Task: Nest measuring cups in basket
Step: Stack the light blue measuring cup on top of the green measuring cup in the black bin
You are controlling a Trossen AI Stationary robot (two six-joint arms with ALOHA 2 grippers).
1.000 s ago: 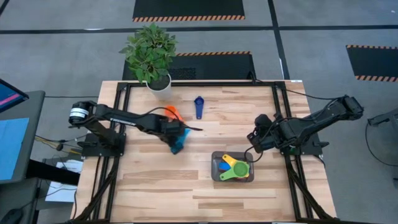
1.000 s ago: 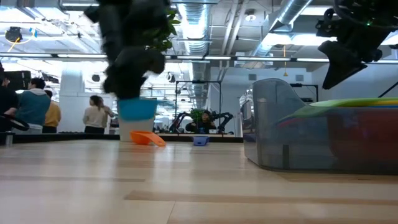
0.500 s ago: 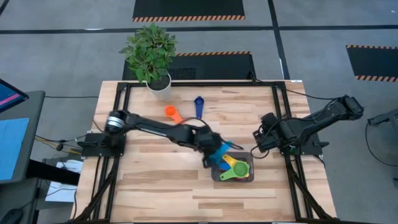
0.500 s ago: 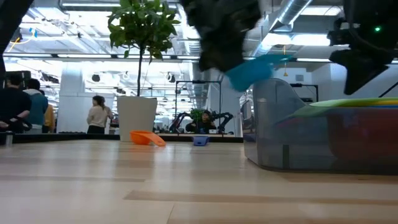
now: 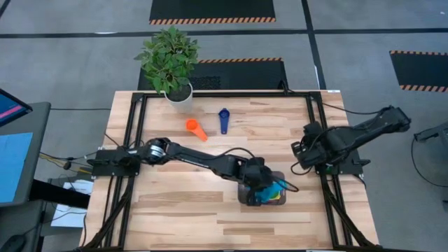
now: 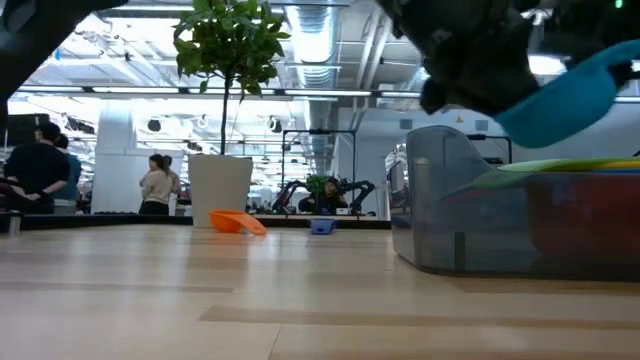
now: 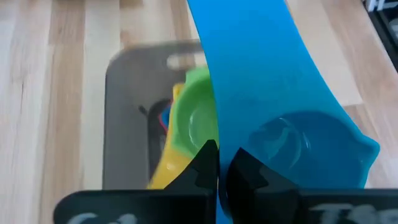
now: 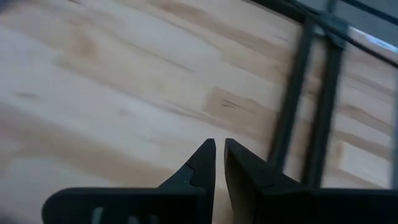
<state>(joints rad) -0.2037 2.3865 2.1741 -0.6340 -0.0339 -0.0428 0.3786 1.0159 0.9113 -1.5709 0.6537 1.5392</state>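
My left gripper (image 5: pixel 260 180) hovers over the basket (image 5: pixel 243 194), shut on the light blue measuring cup (image 5: pixel 268 187). In the low view the cup (image 6: pixel 560 95) hangs tilted above the grey basket (image 6: pixel 450 220). The left wrist view shows the green cup (image 7: pixel 193 121) and the yellow cup (image 7: pixel 166 169) lying in the basket (image 7: pixel 124 118) under it. The orange cup (image 5: pixel 195 128) and the dark blue cup (image 5: pixel 223 119) lie on the far part of the table. My right gripper (image 5: pixel 299 150) waits slightly open near the right edge. My left gripper pinches the light blue cup between its two fingers (image 7: pixel 205 165) where the handle meets the bowl (image 7: pixel 231 140), coming from above. The handle (image 7: pixel 249 50) runs on past the fingertips. The cup is lifted clear, tilted, above the cups in the basket.
A white pot with a green plant (image 5: pixel 178 94) stands at the table's far edge. Black frame rails (image 5: pixel 313 126) run along the left and right sides. Bare wood lies left of the basket and along the near edge. People stand in the room beyond the table.
My left gripper has carried the light blue cup from the middle of the table toward the right and near edges, ending above the basket. My right gripper has drawn back a little toward the right edge.
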